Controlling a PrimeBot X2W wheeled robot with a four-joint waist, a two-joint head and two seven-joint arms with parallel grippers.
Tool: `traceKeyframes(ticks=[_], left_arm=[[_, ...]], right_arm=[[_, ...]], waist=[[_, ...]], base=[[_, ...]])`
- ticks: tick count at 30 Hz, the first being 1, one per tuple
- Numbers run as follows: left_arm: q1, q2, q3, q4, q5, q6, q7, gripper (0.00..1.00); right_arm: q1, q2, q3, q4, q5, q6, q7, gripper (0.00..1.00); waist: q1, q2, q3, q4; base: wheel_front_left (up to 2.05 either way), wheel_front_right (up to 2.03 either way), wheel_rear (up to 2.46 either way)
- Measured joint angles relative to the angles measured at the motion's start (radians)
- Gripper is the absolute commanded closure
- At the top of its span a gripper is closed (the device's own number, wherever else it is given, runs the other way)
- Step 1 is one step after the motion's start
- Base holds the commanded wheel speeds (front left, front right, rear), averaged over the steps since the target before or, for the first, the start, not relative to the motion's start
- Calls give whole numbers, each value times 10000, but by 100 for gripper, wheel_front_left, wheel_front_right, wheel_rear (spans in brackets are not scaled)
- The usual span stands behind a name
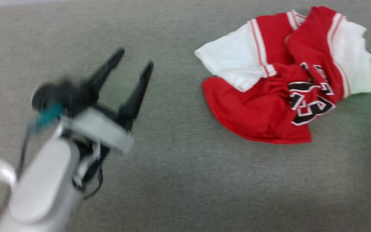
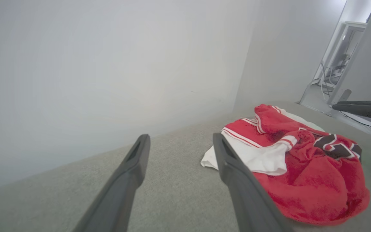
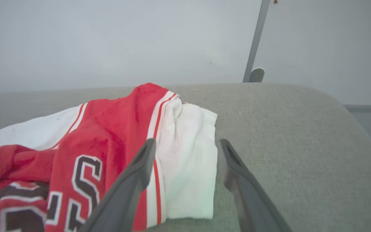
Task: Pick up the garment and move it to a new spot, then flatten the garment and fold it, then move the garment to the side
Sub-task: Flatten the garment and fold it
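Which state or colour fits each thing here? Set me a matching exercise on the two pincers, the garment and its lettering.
Things:
1. left pincer
2. right pincer
3. garment
4. lettering

States:
a. black, outlined in white
b. open, by a white sleeve
c. crumpled on the grey surface
d. open, over bare surface, apart from the garment

Pairs: 1-d, 2-b, 3-c, 4-a

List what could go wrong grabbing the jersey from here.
1. The jersey lies crumpled with its layers overlapping. A pinch may catch several layers, so it likely won't spread flat.
2. The right gripper is open at the white sleeve. Lifting by the sleeve alone may leave the body twisted.
3. The left gripper is open and well apart from the jersey, so a lopsided one-arm lift seems possible.
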Motion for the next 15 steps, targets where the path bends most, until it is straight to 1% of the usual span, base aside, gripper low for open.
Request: traceKeyframes(ticks=[3,6,8,9,11,15], left_arm=[[-1251,407,-882,775,-1461,0,1841,0],[-2271,548,-1342,1889,-3233,2,3887,0],[-2829,516,-1281,2719,-4178,0,4893,0],[-3109,566,-1281,3139,-4468,2,5415,0],[-3648,717,-1486,3795,-4564,2,6201,0],[-4571,679,-1875,5079,-4809,0,7586,0]], right_arm=[[756,541,-153,-819,-245,0,-640,0],[1434,1133,-303,-1532,-451,0,-947,0],[1778,1432,-359,-1900,-600,0,-1024,0],[1940,1561,-391,-2056,-673,0,-1024,0],[2220,1770,-441,-2305,-815,0,-1018,0],[2576,2100,-552,-2775,-1062,0,-918,0]], waist=[[0,0,-15,-337],[0,0,-10,-735],[0,0,2,-1020],[0,0,10,-1171],[0,0,32,-1471],[0,0,98,-2053]], base=[[0,0,0],[0,0,0],[0,0,0],[0,0,0],[0,0,0],[0,0,0]])
